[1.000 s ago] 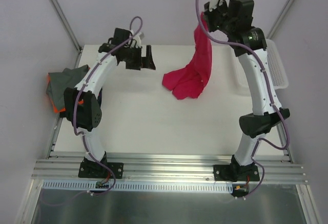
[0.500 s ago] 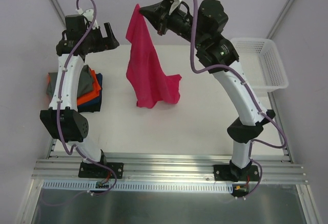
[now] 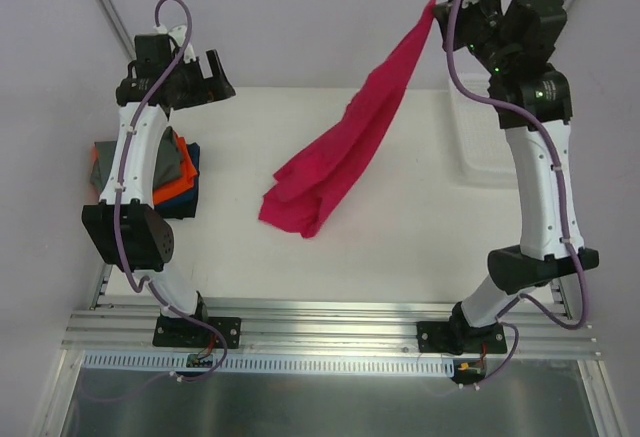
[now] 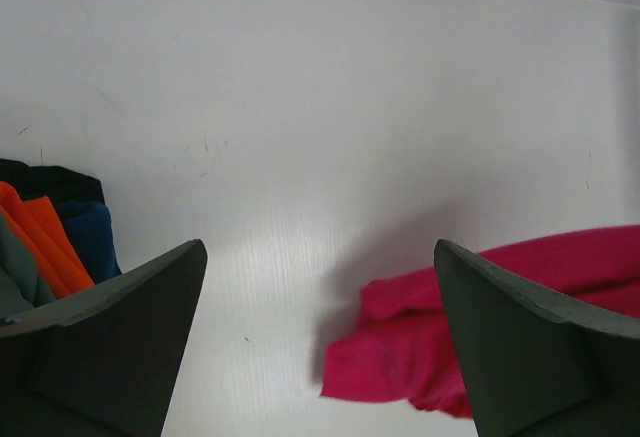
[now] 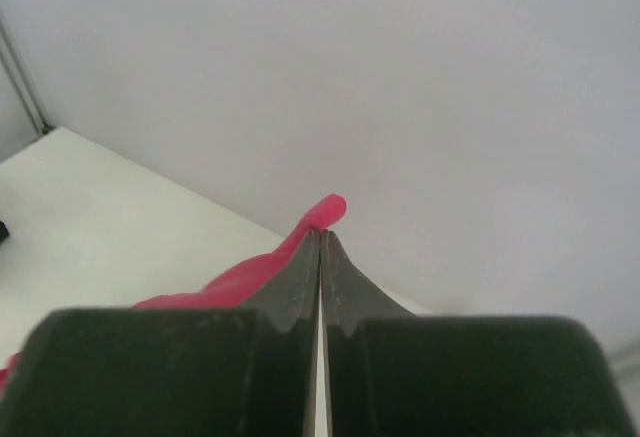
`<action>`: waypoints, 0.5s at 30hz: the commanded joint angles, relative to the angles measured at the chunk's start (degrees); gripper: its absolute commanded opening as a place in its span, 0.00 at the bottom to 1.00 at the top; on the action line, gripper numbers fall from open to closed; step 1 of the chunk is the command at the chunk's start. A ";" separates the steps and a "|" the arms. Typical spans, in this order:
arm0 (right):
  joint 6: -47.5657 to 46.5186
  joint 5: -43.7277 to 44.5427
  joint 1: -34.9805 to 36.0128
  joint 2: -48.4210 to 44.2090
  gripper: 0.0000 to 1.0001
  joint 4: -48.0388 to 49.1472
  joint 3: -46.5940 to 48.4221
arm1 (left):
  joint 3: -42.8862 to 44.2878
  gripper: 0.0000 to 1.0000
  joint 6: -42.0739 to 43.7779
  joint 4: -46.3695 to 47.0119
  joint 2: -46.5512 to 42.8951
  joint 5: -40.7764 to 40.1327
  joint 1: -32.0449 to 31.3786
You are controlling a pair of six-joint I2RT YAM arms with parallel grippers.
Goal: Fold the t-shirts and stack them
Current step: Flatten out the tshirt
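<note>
While right hand (image 3: 436,5) pinches corner of soft magenta-pink cloth t-shirt (image 3: 340,152), long axis slants down toward spread, empty left hand (image 3: 218,75); low end on white tabletop (image 3: 400,237).

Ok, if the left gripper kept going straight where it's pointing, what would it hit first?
Probably bare table, in the gap between the magenta t-shirt and the folded stack. The left gripper is open and empty; how far off the table is remains unclear.
</note>
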 commanded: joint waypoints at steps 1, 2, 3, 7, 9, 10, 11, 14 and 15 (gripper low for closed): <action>-1.20 -1.18 -3.10 -9.16 0.00 -3.96 1.97 | 1.69 0.99 -0.90 1.39 1.23 0.79 -0.17; -1.99 -2.92 -2.84 -10.04 0.00 -8.43 0.50 | 1.87 0.99 -0.82 1.39 1.58 0.96 -0.44; -2.69 -6.68 -2.58 -10.92 0.00 -10.56 -1.69 | 2.39 0.99 -0.64 1.47 2.28 0.79 -0.61; -3.67 -6.54 -0.38 -9.45 0.00 -15.51 -10.05 | 4.76 0.99 -0.47 1.82 4.31 -0.79 -1.67; -3.67 -6.11 -0.21 -4.71 0.00 -13.40 -10.95 | 5.90 0.99 -0.46 1.91 4.83 -1.41 -1.85; -3.58 -6.19 -0.29 -2.26 0.00 -13.39 -9.03 | 6.08 0.99 -0.64 1.91 4.75 -1.76 -1.93; -3.58 -6.19 -0.29 1.07 0.00 -14.09 -6.57 | 6.09 0.99 -0.64 1.91 4.49 -2.28 -1.85; -2.26 -5.05 0.41 15.40 0.00 -15.41 7.66 | 5.47 0.99 -0.12 1.91 2.73 -6.15 -1.76; -2.44 -2.96 0.93 21.96 0.00 -15.07 13.52 | 4.95 0.99 0.23 1.91 1.68 -7.64 -1.41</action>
